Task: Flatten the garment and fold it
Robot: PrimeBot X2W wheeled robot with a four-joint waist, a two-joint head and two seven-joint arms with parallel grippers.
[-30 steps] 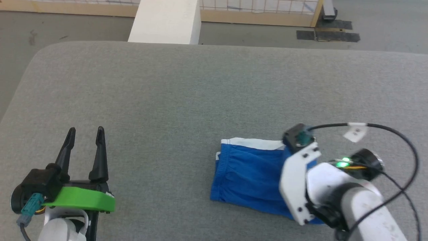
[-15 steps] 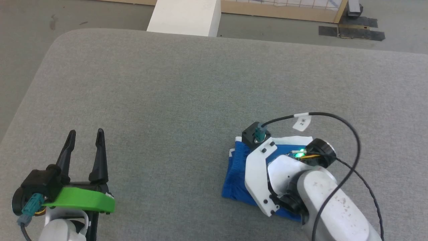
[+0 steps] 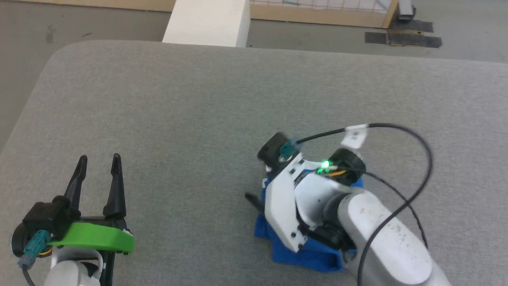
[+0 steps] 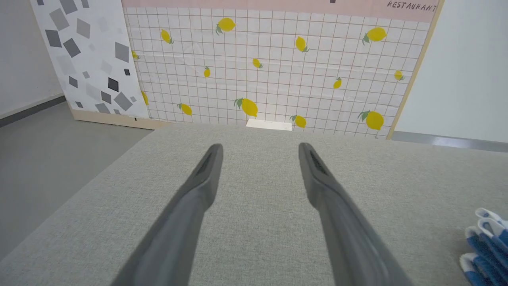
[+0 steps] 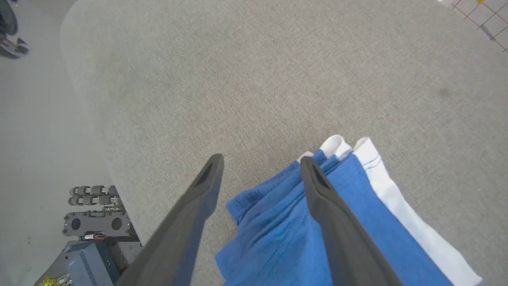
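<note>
The garment (image 3: 307, 254), blue shorts with a white waistband, lies folded in a small stack on the grey table (image 3: 178, 111), mostly hidden under my right arm (image 3: 285, 206). In the right wrist view my right gripper (image 5: 260, 159) is open above the stack's edge. One of its fingers (image 5: 337, 222) crosses the blue fabric (image 5: 274, 238) and the other hangs over bare table; nothing is clamped. The white waistband (image 5: 401, 210) runs along the far side. My left gripper (image 3: 98, 159) stands open and empty at the lower left, well apart from the garment (image 4: 482, 246).
A white block (image 3: 206, 22) stands beyond the table's far edge, with a wood-framed panel (image 3: 317, 12) and dark floor patches (image 3: 403, 37) behind it. A lemon-print wall (image 4: 270, 67) faces the left wrist. The table's rounded corner (image 5: 79, 63) drops to a floor holding equipment (image 5: 95, 222).
My right arm swept left across the garment, carrying its right side over the left, and the gripper then opened and let go. The stack is narrower. The left gripper stayed put; the camera shifted.
</note>
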